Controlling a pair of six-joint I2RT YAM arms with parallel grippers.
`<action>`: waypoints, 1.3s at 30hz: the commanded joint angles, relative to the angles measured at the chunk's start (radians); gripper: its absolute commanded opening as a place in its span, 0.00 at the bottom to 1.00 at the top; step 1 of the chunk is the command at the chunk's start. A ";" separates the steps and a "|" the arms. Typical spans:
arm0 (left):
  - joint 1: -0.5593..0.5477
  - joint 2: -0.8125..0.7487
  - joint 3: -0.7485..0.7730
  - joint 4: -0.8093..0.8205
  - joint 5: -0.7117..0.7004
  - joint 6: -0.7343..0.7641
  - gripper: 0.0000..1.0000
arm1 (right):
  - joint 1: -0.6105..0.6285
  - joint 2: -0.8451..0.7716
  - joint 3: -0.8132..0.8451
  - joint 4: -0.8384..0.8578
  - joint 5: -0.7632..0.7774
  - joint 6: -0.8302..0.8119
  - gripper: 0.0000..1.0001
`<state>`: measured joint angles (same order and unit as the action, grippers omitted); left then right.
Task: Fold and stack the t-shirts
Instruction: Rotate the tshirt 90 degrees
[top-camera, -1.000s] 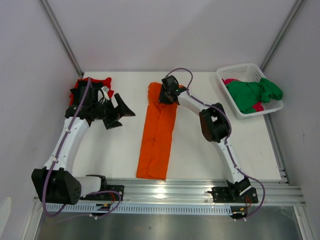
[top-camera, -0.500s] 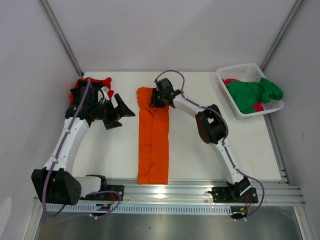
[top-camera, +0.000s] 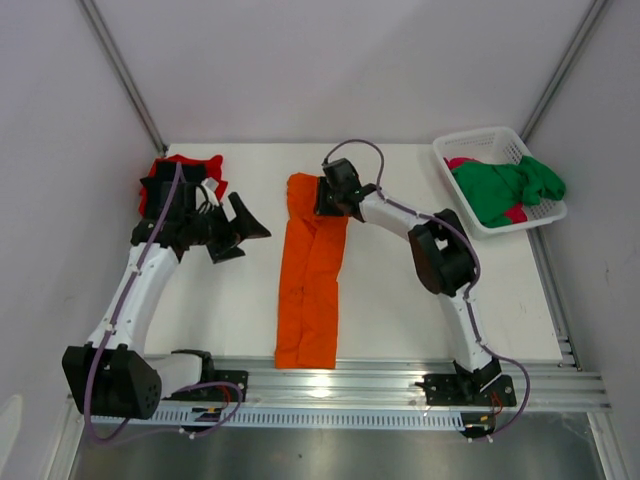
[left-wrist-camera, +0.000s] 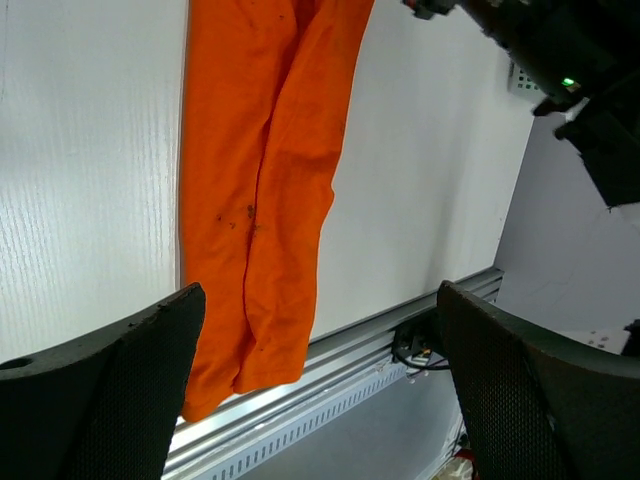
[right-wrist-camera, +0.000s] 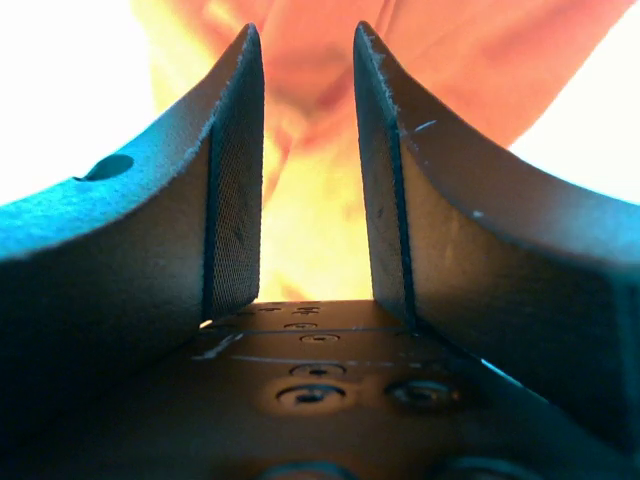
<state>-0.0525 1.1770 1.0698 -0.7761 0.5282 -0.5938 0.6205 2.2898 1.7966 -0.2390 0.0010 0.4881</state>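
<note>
The right claw (top-camera: 326, 198), nearly closed on the far end of the orange shirt (top-camera: 312, 280), is swinging it back rightward, straightening the folded strip mid-desk (top-camera: 400, 300), while the left claw (top-camera: 243, 232) is waiting wide open, empty.

The left hand (left-wrist-camera: 320, 295) looks down on the white surface (left-wrist-camera: 90, 180). Its two black fingers (left-wrist-camera: 110, 400) stand at the lower corners of the picture, far apart from each other, and they do not touch the cloth. Beyond them lies the orange t-shirt (left-wrist-camera: 265, 190), folded into one long narrow strip with a crease along its middle. The strip runs from the top edge down and a little to the left, and its lower end reaches the metal rail (left-wrist-camera: 370, 350) at the border of the surface. Some small dark spots are on the cloth. At the upper right a black part of the right arm (left-wrist-camera: 560, 70) shows, with a small green light (left-wrist-camera: 569, 83) on it.
</note>
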 joint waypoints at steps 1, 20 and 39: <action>0.006 -0.036 -0.031 0.072 0.029 0.012 1.00 | -0.001 -0.211 -0.040 0.096 0.065 -0.043 0.39; 0.006 -0.048 -0.119 0.121 0.125 0.031 0.99 | 0.033 -0.737 -0.765 0.144 -0.110 0.185 0.39; 0.003 0.007 -0.142 0.106 0.170 0.037 0.99 | 0.125 -1.107 -1.333 0.389 -0.347 0.437 0.39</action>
<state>-0.0521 1.2041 0.9131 -0.6712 0.6682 -0.5747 0.7185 1.2236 0.5030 0.0769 -0.2951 0.8787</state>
